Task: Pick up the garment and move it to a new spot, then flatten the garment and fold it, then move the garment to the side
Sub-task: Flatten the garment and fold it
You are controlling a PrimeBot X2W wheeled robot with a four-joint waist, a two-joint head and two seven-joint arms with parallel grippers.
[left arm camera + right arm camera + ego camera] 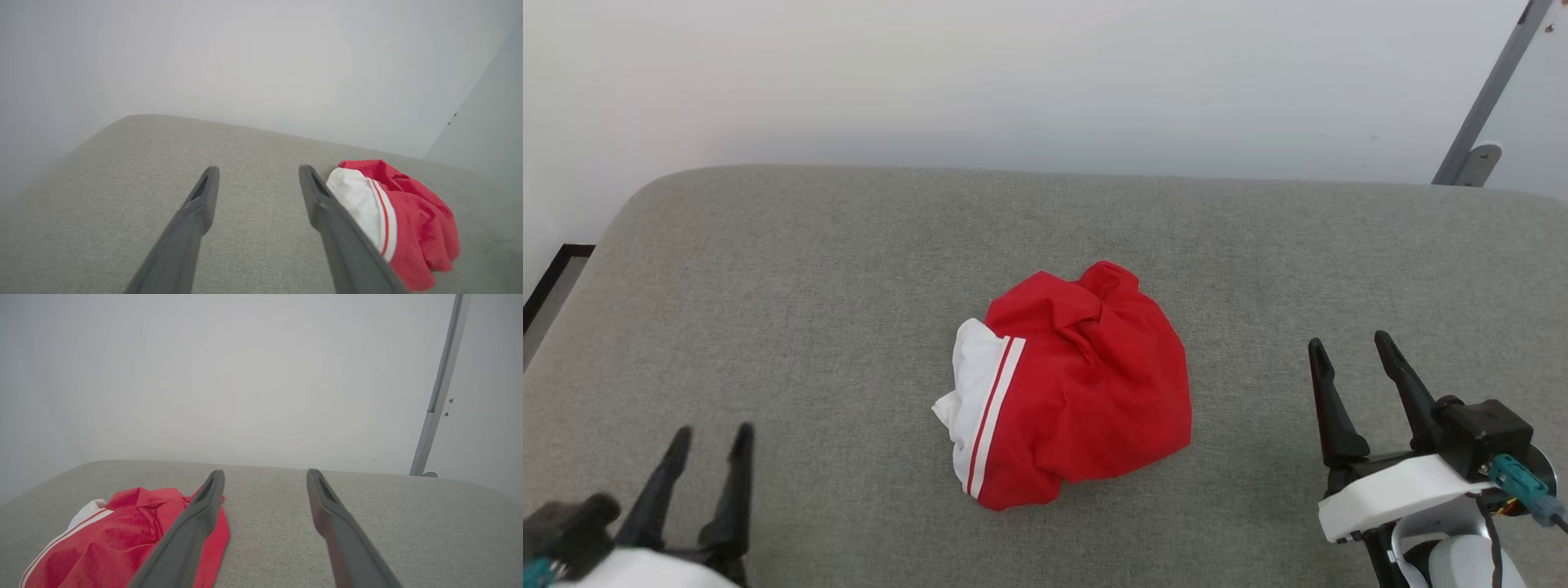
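The garment (1078, 384) lies crumpled in a heap at the middle of the grey padded surface (809, 269), red with a white sleeve and red-and-white striped trim on its left side; its lettering is hidden in the folds. My left gripper (709, 437) is open at the lower left, well apart from the heap. My right gripper (1349, 345) is open at the lower right, also clear of it. In the left wrist view the garment (404, 220) sits right of the open left gripper (257, 171). In the right wrist view the garment (122, 535) lies left of the open right gripper (265, 475).
A pale wall (1013, 73) rises behind the grey surface. A slanted grey metal bar (1486, 98) with a foot stands at the back right. Dark floor trim (556, 273) shows past the surface's left edge. Bare grey fabric surrounds the heap on all sides.
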